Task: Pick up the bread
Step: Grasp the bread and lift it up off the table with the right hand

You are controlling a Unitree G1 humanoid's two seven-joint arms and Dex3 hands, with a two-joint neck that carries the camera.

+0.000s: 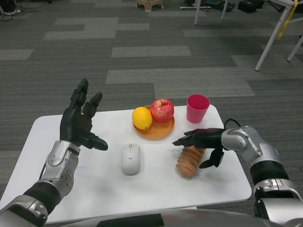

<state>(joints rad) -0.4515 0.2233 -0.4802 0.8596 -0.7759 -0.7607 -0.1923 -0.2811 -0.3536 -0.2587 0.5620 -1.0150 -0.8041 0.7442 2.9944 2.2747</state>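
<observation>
The bread [188, 161], a ridged brown loaf, lies on the white table [94, 189] at the front right. My right hand [204, 141] reaches in from the right and hangs just over the loaf's far end. Its fingers stretch out to the left above the loaf and its thumb points down by the loaf's right side. The fingers are apart and not closed round the loaf. My left hand [80, 124] is raised over the table's left side with its fingers spread and nothing in it.
Behind the bread an orange plate [163, 132] carries a lemon [142, 117] and a red apple [162, 110]. A pink cup [197, 108] stands at the back right. A white mouse [130, 159] lies left of the bread. White table legs [272, 38] stand on the carpet far behind.
</observation>
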